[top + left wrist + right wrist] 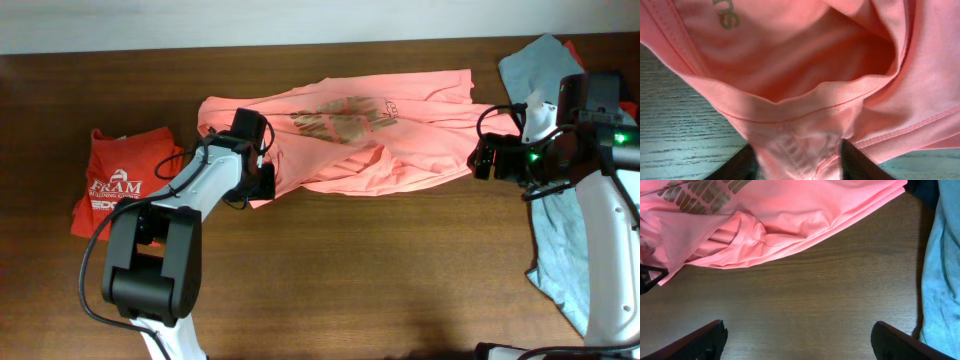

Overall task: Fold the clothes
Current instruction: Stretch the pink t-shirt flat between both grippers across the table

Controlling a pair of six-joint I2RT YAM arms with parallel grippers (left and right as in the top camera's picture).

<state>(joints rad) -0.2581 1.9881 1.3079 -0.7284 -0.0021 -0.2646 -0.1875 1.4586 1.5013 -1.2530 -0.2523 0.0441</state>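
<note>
The salmon-pink T-shirt (370, 140) with tan-gold lettering lies crumpled across the far middle of the table. My left gripper (262, 180) is at its lower left corner, part open around a bunched fold of the pink shirt (800, 155). My right gripper (484, 160) is open and empty just off the shirt's right edge, over bare wood; the pink hem (790, 235) shows above its fingers (797, 340). A folded red-orange T-shirt (125, 180) lies at the left. A grey-blue T-shirt (560, 230) lies under the right arm and also shows in the right wrist view (942, 265).
The brown wooden table (350, 270) has bare wood in front of the shirts. A white wall strip (250, 20) runs along the far edge. Both arm bases stand at the table's near edge.
</note>
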